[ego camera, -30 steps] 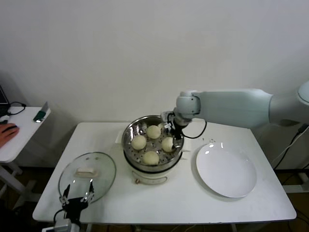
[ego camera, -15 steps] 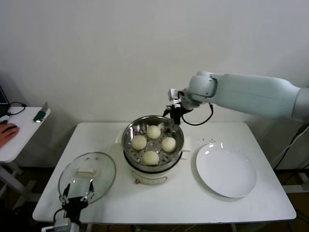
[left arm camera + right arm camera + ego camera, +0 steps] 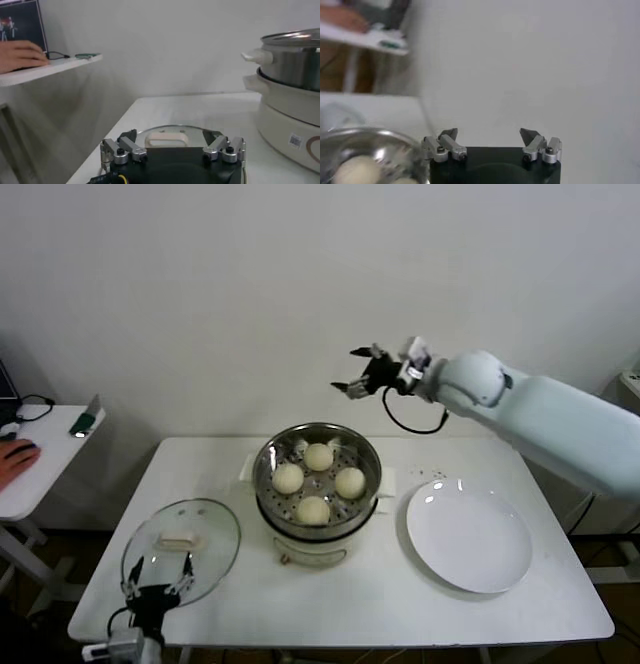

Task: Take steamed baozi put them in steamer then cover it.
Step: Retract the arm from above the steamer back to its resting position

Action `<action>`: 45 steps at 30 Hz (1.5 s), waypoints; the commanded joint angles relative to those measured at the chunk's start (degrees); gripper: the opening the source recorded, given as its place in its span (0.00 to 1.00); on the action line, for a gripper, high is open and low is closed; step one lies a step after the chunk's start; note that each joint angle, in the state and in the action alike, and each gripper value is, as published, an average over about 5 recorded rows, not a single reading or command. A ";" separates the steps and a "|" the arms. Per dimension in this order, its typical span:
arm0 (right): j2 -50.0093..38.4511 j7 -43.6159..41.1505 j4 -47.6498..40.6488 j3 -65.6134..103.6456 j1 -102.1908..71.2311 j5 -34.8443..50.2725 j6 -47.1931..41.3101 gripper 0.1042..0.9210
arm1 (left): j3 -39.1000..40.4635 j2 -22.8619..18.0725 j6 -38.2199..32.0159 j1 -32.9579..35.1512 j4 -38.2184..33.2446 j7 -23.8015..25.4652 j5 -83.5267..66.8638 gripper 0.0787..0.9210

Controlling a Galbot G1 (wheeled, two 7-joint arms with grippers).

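White wall backs a white table (image 3: 390, 594), with a smaller side table (image 3: 40, 459) at far left where a person's hand (image 3: 15, 454) rests. Low at the table's near left edge, the left gripper (image 3: 158, 586) hangs just in front of the cover (image 3: 181, 546), its fingers spread wide and holding nothing. That one glass lid lies flat on the table, handle up, beside the steamer (image 3: 317, 484). One steamer stands mid-table, uncovered, with four steamed baozi (image 3: 318, 482) on its perforated floor. Raised above and behind the steamer, the right gripper (image 3: 362, 380) is wide open and empty, touching nothing, in front of the wall. One empty white plate (image 3: 468, 535) sits at the right, just beside the steamer.
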 commanded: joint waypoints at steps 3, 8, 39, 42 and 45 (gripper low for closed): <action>-9.85 13.03 12.05 57.43 -58.75 -11.25 8.95 0.88 | -0.50 1.03 0.43 -0.63 -0.17 0.38 1.97 0.88; -2.13 10.23 13.21 72.81 -77.42 -19.02 19.06 0.88 | -0.55 1.43 -0.42 -0.57 -0.08 -0.60 3.15 0.88; 27.57 6.81 12.03 81.37 -109.35 -28.76 37.04 0.88 | -5.45 12.39 -7.78 3.34 6.78 -27.80 68.68 0.88; 28.10 6.88 12.06 80.73 -109.22 -29.09 37.35 0.88 | -4.97 12.07 -8.52 1.58 12.66 -27.43 72.93 0.88; 28.42 6.74 12.16 80.41 -109.14 -29.14 37.60 0.88 | -4.79 11.84 -9.32 -0.46 17.30 -27.28 75.58 0.88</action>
